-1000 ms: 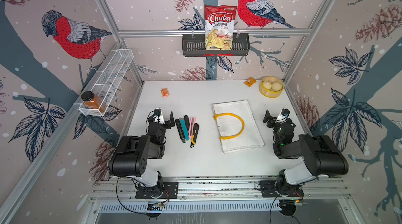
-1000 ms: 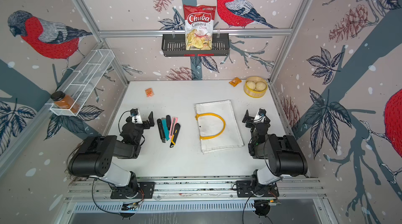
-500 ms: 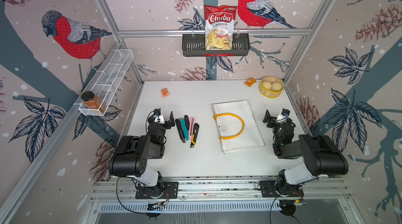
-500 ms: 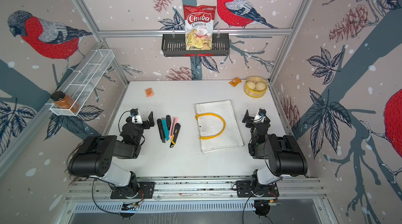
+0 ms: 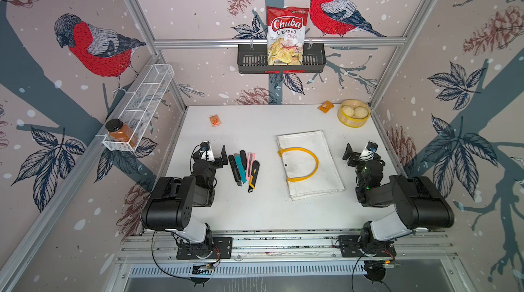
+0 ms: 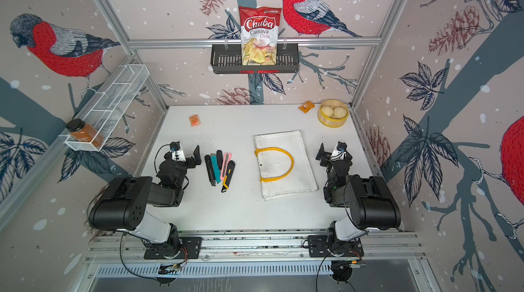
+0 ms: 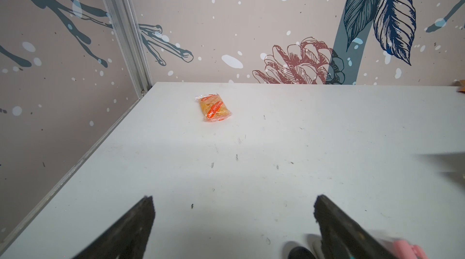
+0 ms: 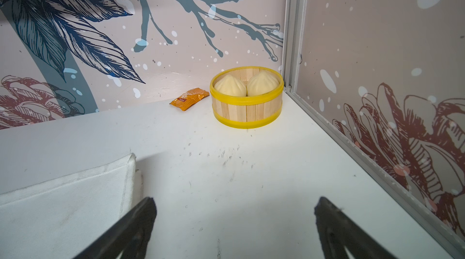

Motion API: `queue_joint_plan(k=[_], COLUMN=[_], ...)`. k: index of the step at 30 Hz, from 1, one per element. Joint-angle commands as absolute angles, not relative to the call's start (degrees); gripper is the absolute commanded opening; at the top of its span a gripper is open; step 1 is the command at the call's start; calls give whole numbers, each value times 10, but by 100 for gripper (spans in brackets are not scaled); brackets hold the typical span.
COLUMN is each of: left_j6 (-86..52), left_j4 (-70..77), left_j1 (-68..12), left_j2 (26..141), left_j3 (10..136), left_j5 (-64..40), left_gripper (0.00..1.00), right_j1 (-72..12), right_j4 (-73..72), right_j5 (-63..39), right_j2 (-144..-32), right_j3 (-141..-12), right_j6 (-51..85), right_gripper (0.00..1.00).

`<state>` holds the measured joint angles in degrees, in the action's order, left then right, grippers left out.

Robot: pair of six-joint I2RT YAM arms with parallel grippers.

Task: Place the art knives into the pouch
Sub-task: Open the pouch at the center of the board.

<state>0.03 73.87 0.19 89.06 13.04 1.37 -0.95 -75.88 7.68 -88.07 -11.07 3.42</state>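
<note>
Five small knives [image 5: 243,168] lie side by side on the bench [image 5: 255,211], on the side of the pouch [image 5: 320,168] that faces the left arm, and well apart from the pouch. I cannot say for certain which one is the art knife, but the slim pink knife [image 5: 249,165] seems the most probable.

I judge it light, stiff and narrow, with a smooth plastic body that can slip. It lies flat and close against its neighbours, so a grip across the middle of the body seems best, with the fingers going down into very thin gaps; the blade end should be avoided.

The pouch is soft fabric and lies flat. Its yellow handles [image 5: 313,160] are folded over it from the edge that faces the knives, so I take that edge for the mouth, and it seems shut.

The left hand [image 7: 234,203] is spread wide and holds nothing; it is on the far side of the knives from the pouch, just beside the black knife [image 5: 234,170]. The right hand [image 8: 234,203] is spread and empty too, just beside the pouch on the side away from the knives.
</note>
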Motion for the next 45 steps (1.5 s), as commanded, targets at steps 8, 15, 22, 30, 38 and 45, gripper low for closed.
queue_joint_plan(k=[8,15,22,30,38,45], left_j6=[-27,-302,-312,-335,-380,-395], left_j4=[616,470,279,188,190,225], left_j1=[-104,-88,-116,-218,-273,-288], left_j2=[668,586,716,885,954,941], left_j3=[142,214,367,481,508,468], left_j5=[242,100,-51,-96,-133,-127], left_gripper=[99,98,97,97,97,97], right_j1=[-138,-149,-248,-260,-274,-288], right_j4=[-301,-177,54,90,129,154], right_j5=[226,-26,114,99,77,130], right_j2=[-755,-820,-960,-1044,-1040,-951], right_j3=[-343,-450,-575,-590,-589,-570], right_j6=[76,152,154,191,187,212], right_gripper=[100,100,100,95,80,87])
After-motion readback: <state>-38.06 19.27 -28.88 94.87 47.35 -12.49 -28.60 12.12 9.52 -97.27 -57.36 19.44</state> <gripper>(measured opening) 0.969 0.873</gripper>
